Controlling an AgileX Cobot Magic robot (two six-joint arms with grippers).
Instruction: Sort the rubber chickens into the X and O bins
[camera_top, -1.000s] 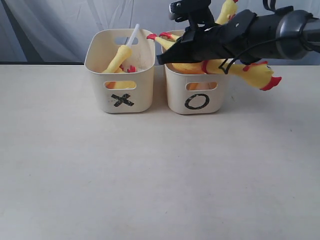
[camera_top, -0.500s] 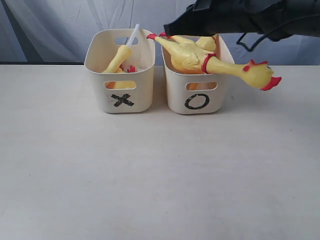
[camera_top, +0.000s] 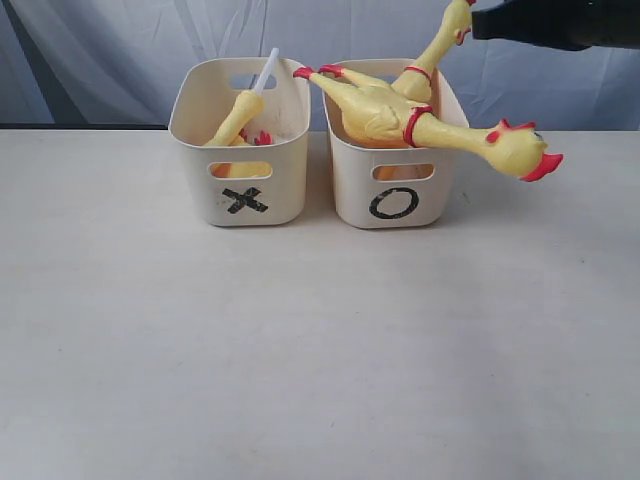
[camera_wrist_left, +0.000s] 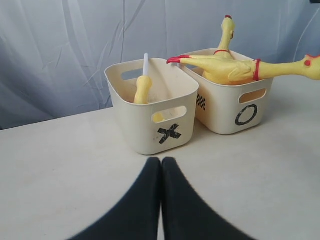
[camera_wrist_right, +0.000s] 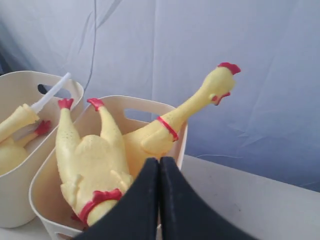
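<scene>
1. Exterior view: one whole rubber chicken (camera_top: 385, 112) lies across the rim of the O bin (camera_top: 350, 195). Its feet point to 10 o'clock, over the gap between the bins. Its neck and head hang out past the wall toward 4 o'clock.
2. A second whole chicken (camera_top: 437, 55) stands in the same bin behind the first, its neck leaning up toward 1 o'clock. The top edge of the picture clips its head. The first chicken and the bin wall hide its body.
3. The X bin (camera_top: 285, 190) sits just beside the O bin, at its 9 o'clock. A neck piece (camera_top: 238, 118) leans inside, its white tube (camera_top: 266, 70) pointing to 1 o'clock. Of the other piece below it, only red feet (camera_top: 262, 138) and some yellow behind the handle slot show.
4. The right jaws are pressed together with nothing between them. In the right wrist view their tips overlap the standing chicken's lower body, right of the lying one. Whether they touch it cannot be told.
5. In the exterior view only a dark, blurred arm (camera_top: 560, 22) shows at 1 o'clock, cut off by the edges.
6. The left jaws are pressed together and empty over the bare bench (camera_wrist_left: 60, 175). Both bins stand well ahead of their tips.
7. A pale blue cloth (camera_top: 100, 60) hangs behind the bench.
</scene>
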